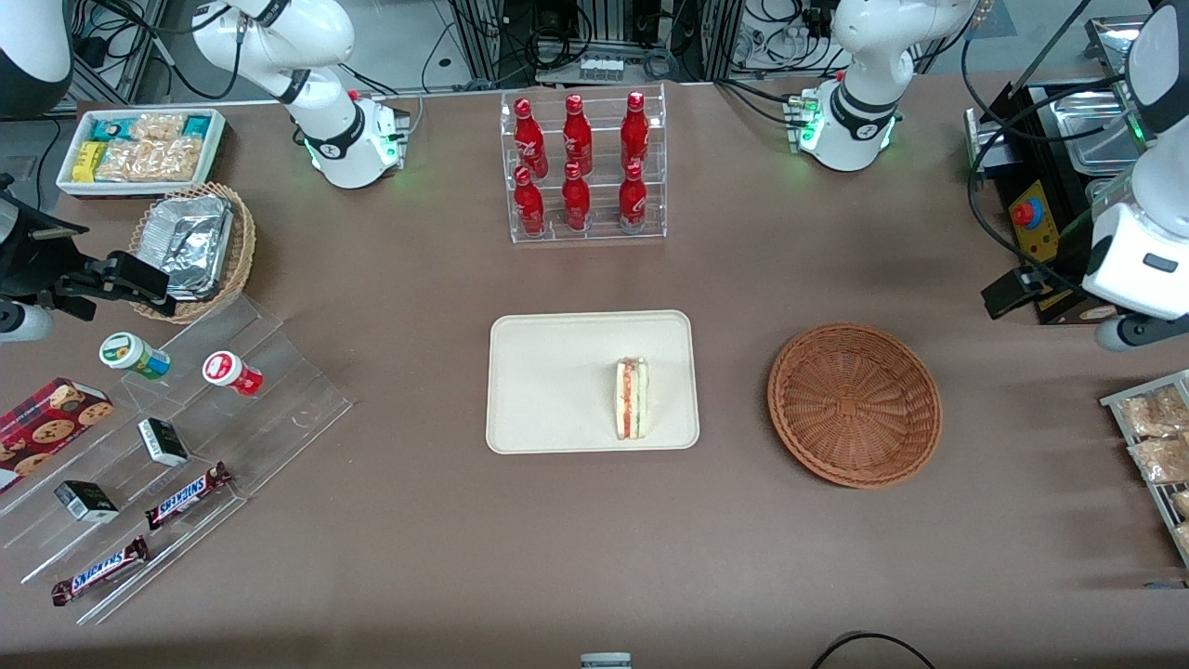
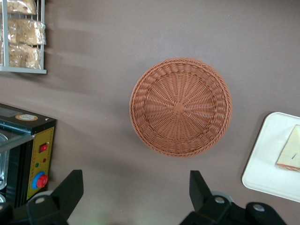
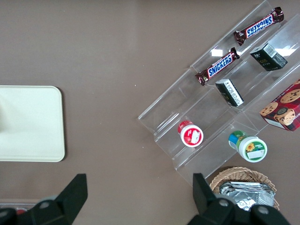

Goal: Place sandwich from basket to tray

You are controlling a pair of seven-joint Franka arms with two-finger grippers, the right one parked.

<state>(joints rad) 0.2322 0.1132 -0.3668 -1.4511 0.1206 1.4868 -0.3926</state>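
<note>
The sandwich (image 1: 632,400) (image 2: 290,154), a pale wedge with red and green filling, lies on the cream tray (image 1: 548,372) (image 2: 267,159), close to the tray edge nearest the basket. The reddish-brown wicker basket (image 1: 855,404) (image 2: 180,107) sits on the table beside the tray and holds nothing. My gripper (image 1: 1014,290) (image 2: 136,176) hangs open and empty high above the table, toward the working arm's end, farther from the front camera than the basket. Only bare table shows between its dark fingers (image 2: 70,185).
A clear rack of red bottles (image 1: 585,167) stands farther back than the tray. A black box with a red button (image 1: 1031,223) and a wire rack of bagged snacks (image 1: 1156,446) flank the basket. A stepped acrylic display (image 1: 186,437) lies toward the parked arm's end.
</note>
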